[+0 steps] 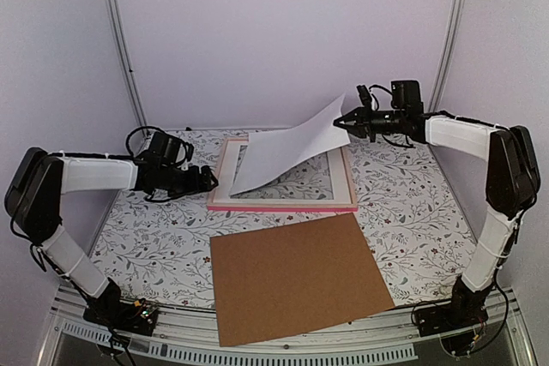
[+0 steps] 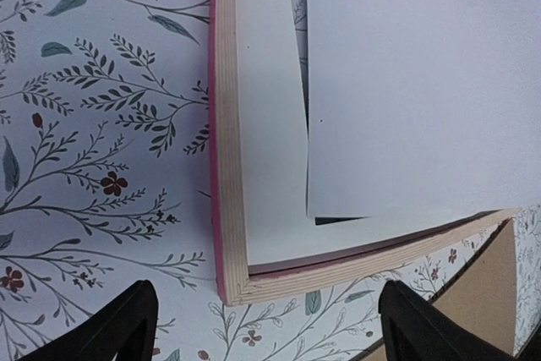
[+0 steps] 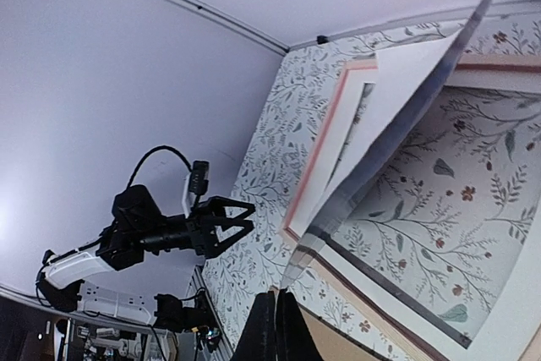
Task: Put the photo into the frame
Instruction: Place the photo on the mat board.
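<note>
The photo [image 1: 283, 153] shows its white back. It slants over the pink frame [image 1: 283, 206], with its near-left corner down inside the frame and its far-right corner raised. My right gripper [image 1: 343, 122] is shut on the middle of the photo's raised right edge. In the right wrist view the shut fingers [image 3: 275, 327] pinch the print's edge and its glossy underside [image 3: 397, 133] shows. My left gripper [image 1: 208, 179] is open and empty, just left of the frame's near-left corner [image 2: 232, 285]. The photo's back [image 2: 423, 82] also shows in the left wrist view.
A white mat [image 2: 266, 124] lies inside the frame. The brown backing board [image 1: 296, 276] lies flat in front of the frame, near the table's front edge. The table has a floral cloth [image 1: 154, 237]. White walls and metal posts enclose the back.
</note>
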